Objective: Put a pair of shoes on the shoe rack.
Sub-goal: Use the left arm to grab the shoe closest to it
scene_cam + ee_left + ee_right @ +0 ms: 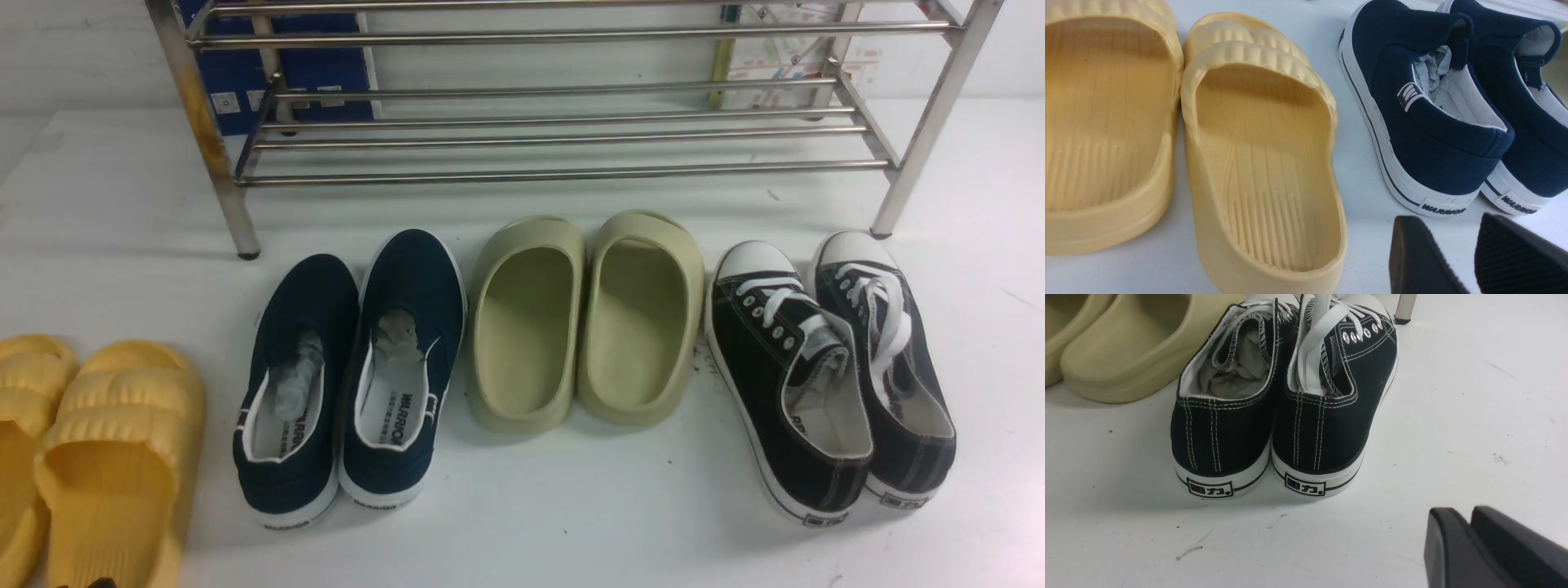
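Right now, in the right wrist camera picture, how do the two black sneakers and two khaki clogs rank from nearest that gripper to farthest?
1. Outer black sneaker, at the row's right end, closest to the right gripper.
2. Inner black sneaker, just left of it.
3. Near khaki clog, next to the left.
4. Far khaki clog, leftmost, partly out of frame.

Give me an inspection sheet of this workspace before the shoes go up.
Surface: white table, a few scuffs.
Job's things: steel shoe rack, visible rails bare; in front, yellow slippers, navy shoes, beige slippers, black sneakers.
Clutter: nothing seen.
Pincers: left pincer open, empty; right pincer empty, gap unclear.
Cables: nothing seen.
Surroundings: blue box and printed box behind the rack.
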`<state>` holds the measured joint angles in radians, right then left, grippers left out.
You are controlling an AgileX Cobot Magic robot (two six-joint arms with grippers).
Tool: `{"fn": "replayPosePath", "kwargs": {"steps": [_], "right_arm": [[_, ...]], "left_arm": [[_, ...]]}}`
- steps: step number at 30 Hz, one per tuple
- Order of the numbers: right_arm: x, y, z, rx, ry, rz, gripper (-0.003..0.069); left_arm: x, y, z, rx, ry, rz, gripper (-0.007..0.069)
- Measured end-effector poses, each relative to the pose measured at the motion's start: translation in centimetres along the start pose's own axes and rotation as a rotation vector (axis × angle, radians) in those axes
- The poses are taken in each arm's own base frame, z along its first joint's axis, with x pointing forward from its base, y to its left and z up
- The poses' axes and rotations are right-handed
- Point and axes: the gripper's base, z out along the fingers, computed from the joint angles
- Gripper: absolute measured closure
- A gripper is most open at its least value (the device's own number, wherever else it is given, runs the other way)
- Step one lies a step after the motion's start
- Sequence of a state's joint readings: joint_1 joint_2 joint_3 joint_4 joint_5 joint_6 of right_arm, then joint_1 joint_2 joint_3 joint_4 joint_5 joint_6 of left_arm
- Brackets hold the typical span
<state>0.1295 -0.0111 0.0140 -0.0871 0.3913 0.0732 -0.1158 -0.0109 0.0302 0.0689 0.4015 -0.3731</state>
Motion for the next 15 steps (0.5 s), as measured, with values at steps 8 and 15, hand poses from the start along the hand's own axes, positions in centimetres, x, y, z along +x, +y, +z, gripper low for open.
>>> {"fn": "replayPosePath", "kwargs": {"steps": [8, 15], "right_arm": [[0.00, 0.00, 0.00, 0.000, 0.000, 0.000, 0.0536], [0.00, 0.00, 0.00, 0.000, 0.000, 0.000, 0.0528]], "left_arm": [[0.00, 0.00, 0.00, 0.000, 0.000, 0.000, 0.0386], [0.00, 0.00, 0.00, 0.000, 0.000, 0.000, 0.0386]]}}
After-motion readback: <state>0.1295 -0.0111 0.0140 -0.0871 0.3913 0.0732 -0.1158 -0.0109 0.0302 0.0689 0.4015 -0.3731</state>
